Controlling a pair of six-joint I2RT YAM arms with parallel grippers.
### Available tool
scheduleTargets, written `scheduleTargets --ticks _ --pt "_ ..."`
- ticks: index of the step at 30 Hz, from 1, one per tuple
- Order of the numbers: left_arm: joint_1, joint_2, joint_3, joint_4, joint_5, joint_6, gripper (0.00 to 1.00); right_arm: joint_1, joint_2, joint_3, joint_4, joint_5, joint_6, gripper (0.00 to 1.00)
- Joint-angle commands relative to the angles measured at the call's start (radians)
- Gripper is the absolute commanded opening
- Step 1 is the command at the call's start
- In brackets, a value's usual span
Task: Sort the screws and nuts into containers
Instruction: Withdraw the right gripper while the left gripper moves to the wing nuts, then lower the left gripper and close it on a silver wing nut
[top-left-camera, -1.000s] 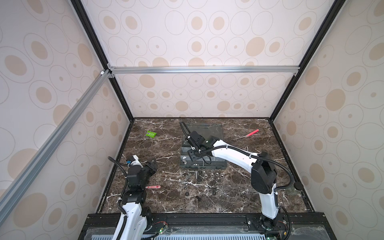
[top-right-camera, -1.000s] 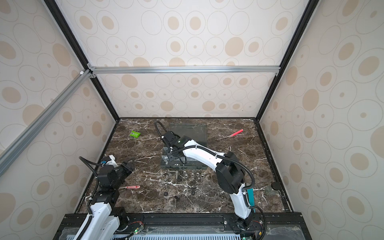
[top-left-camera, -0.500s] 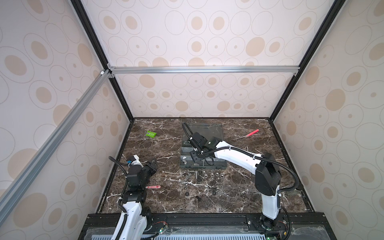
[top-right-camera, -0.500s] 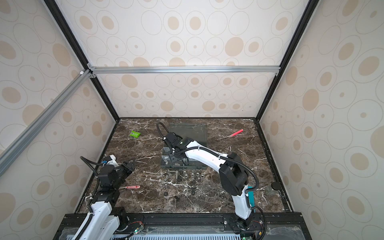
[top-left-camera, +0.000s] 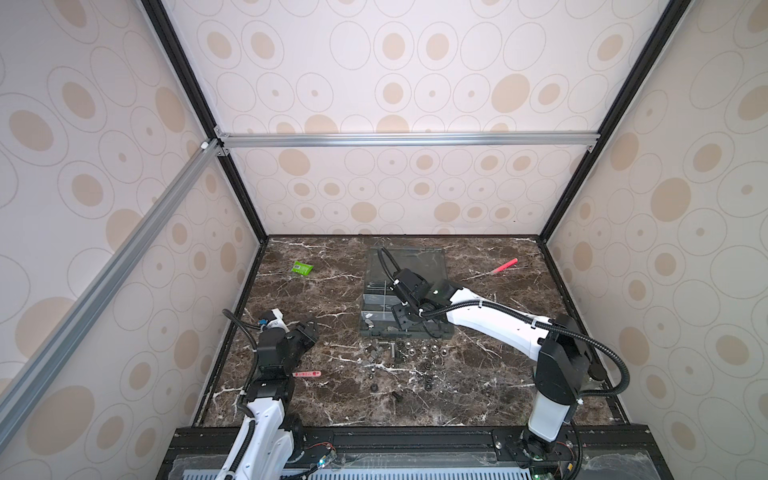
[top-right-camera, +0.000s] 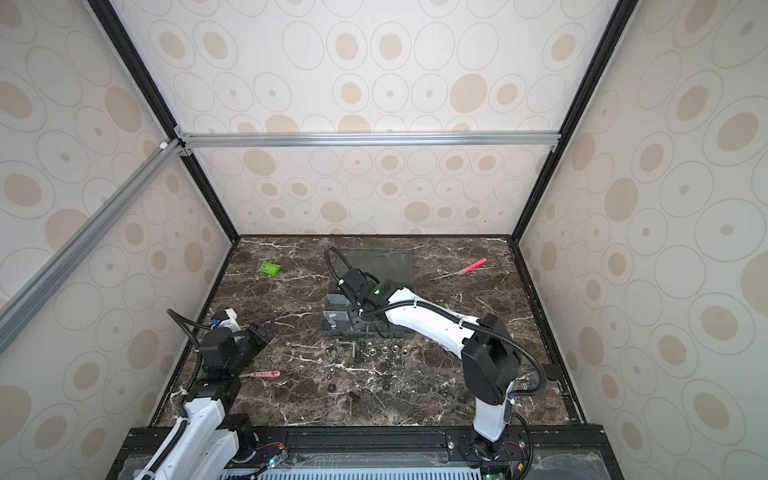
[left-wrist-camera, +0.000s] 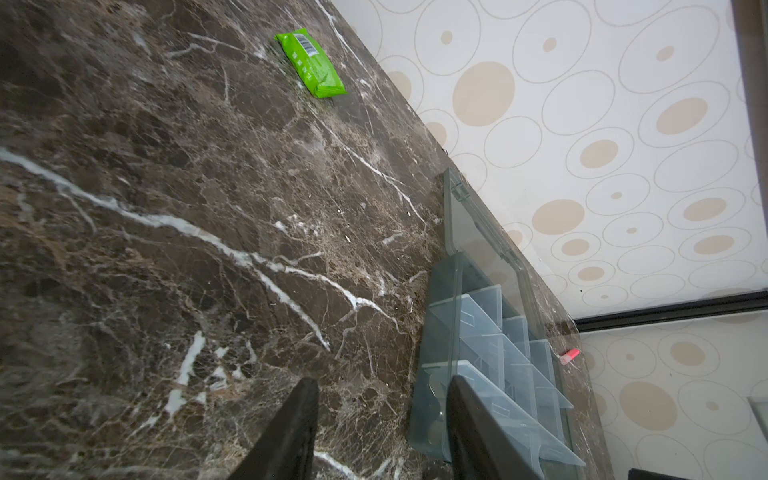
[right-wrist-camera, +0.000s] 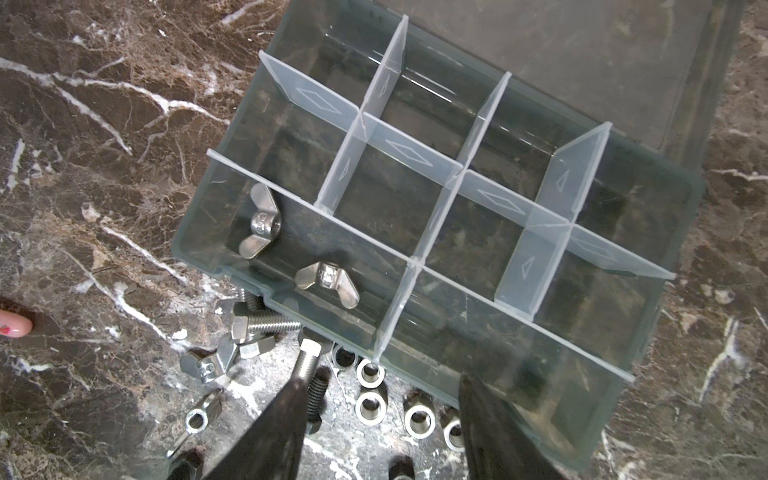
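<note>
A dark brown marble tabletop (top-left-camera: 340, 399) inside a booth with cream, circle-patterned walls. The white right arm (top-left-camera: 490, 318) reaches from the near right across to the middle. The left arm (top-left-camera: 272, 353) is folded at the near left.

At the centre lies a grey organizer box (top-left-camera: 374, 297), its clear lid (top-left-camera: 419, 259) laid open on the far side. Clear partitions divide the box into the containers (right-wrist-camera: 409, 151).

The right pincer (right-wrist-camera: 384, 374) hovers over the box's near wall, jaws apart, with nothing between them. The left pincer (left-wrist-camera: 380, 384) hangs above bare tabletop, well left of the box, jaws apart and empty.

A green packet (top-left-camera: 302, 268) lies far left, a red pen (top-left-camera: 503, 267) far right, and a pink-labelled strip (top-left-camera: 306, 374) just beside the left arm.

Silver screws (right-wrist-camera: 266, 324) lie loose on the tabletop against the box's near wall. Silver nuts (right-wrist-camera: 370, 403) are scattered just beside them, with small black ones (top-left-camera: 427, 376) a little nearer. Two wing nuts (right-wrist-camera: 259, 222) rest in the near-left container. The other containers in the right wrist view hold nothing.
</note>
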Motion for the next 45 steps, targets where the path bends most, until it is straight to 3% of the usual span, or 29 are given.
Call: scheduleTargets --ticks 1,15,29,45 --pt "-0.029 0.019 0.047 0.018 0.012 0.022 0.49 -0.010 -0.052 -0.029 -0.012 0.044 0.024 0.62" --pt "-0.164 0.112 0.167 -0.092 -0.004 0.236 0.46 -0.045 -0.224 -0.174 -0.047 0.160 0.091 0.63" --pt "-0.426 0.209 0.148 -0.107 -0.042 0.286 0.45 -0.050 -0.419 -0.408 -0.026 0.209 0.273 0.63" --pt "-0.641 0.393 0.195 -0.182 -0.109 0.372 0.42 -0.048 -0.597 -0.606 -0.020 0.232 0.461 0.62"
